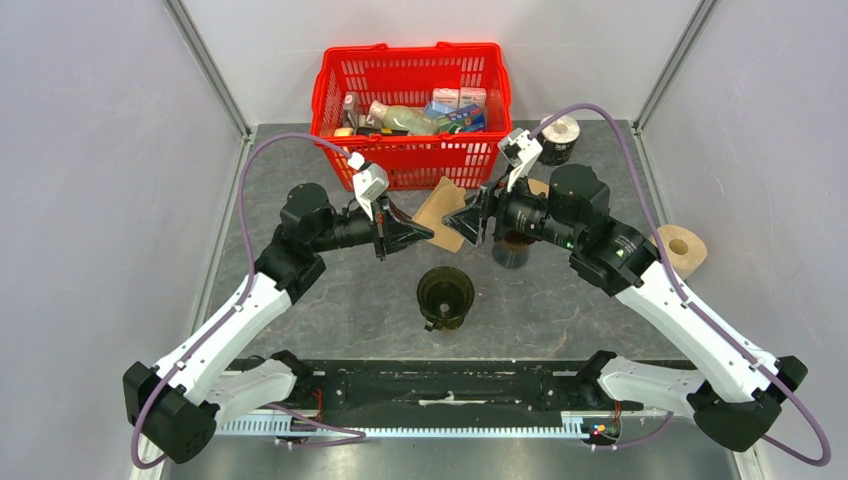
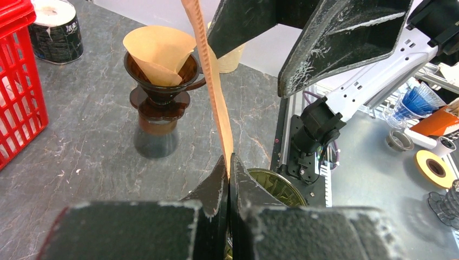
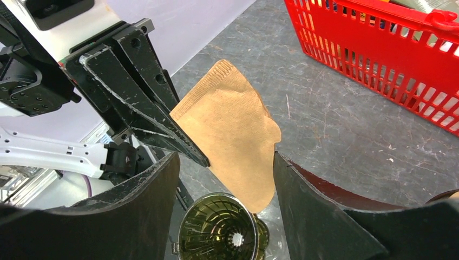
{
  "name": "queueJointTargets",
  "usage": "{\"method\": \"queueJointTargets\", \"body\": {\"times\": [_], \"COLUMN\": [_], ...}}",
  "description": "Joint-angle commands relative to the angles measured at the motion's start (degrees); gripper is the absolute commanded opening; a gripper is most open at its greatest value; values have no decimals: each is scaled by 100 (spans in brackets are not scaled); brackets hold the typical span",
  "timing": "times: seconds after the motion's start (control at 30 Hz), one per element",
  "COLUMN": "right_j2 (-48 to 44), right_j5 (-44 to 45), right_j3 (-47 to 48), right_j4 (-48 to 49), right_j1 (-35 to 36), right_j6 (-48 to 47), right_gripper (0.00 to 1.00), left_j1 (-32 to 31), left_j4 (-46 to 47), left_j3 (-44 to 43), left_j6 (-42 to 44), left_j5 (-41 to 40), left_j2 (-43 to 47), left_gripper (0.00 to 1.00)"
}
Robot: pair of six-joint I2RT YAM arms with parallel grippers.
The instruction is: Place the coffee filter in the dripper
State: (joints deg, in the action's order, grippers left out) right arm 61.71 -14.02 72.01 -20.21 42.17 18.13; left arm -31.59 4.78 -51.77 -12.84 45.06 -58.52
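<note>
A flat brown coffee filter [image 1: 440,207] hangs in the air above the table, and my left gripper [image 1: 422,237] is shut on its lower left edge. In the left wrist view the filter [image 2: 212,86] shows edge-on, rising from the shut left gripper [image 2: 228,162]. My right gripper [image 3: 225,155] is open, its fingers standing on either side of the filter [image 3: 233,132]. The empty olive glass dripper [image 1: 445,292] stands on the table just below both grippers, its ribbed dripper [image 3: 216,232] mouth facing up.
A second dripper [image 2: 159,76] with a filter in it stands on a glass server under the right arm. A red basket [image 1: 410,100] of groceries is at the back. A dark tape roll [image 1: 560,140] and a paper roll [image 1: 685,248] lie to the right.
</note>
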Motion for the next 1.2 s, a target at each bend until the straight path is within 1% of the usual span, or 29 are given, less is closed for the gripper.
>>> {"method": "queueJointTargets", "body": {"times": [0.0,0.37,0.5,0.7,0.73,0.8,0.87,0.97,1.03,1.07,1.17], "right_j2": [-131,31,143,294,322,350,369,394,414,424,420], "right_j5": [-198,-611,-236,4,53,237,436,622,632,663,762], "right_j3": [-20,39,93,137,143,148,148,147,151,144,97], "right_j4": [224,283,183,189,189,215,220,247,281,291,340], "right_j1": [9,10,9,9,4,9,10,10,10,6,9], "right_j6": [110,226,111,98,98,107,103,43,-14,-40,-123], "right_gripper": [72,69,69,62,59,50,35,17,3,0,0], "left_j1": [4,4,4,4,4,4,-2,4,4,-2,4], "left_j4": [129,118,129,199,199,208,217,217,217,217,217], "left_j3": [-88,-132,-98,-19,-18,-9,0,9,13,15,43], "left_j6": [92,102,149,210,220,230,229,238,247,255,282], "left_j5": [-76,-61,44,157,204,249,232,232,258,272,297], "left_j2": [2,-70,-20,83,87,103,115,121,125,122,148], "left_gripper": [2,2,2,2,2,2,2,2,2,2,2]}}
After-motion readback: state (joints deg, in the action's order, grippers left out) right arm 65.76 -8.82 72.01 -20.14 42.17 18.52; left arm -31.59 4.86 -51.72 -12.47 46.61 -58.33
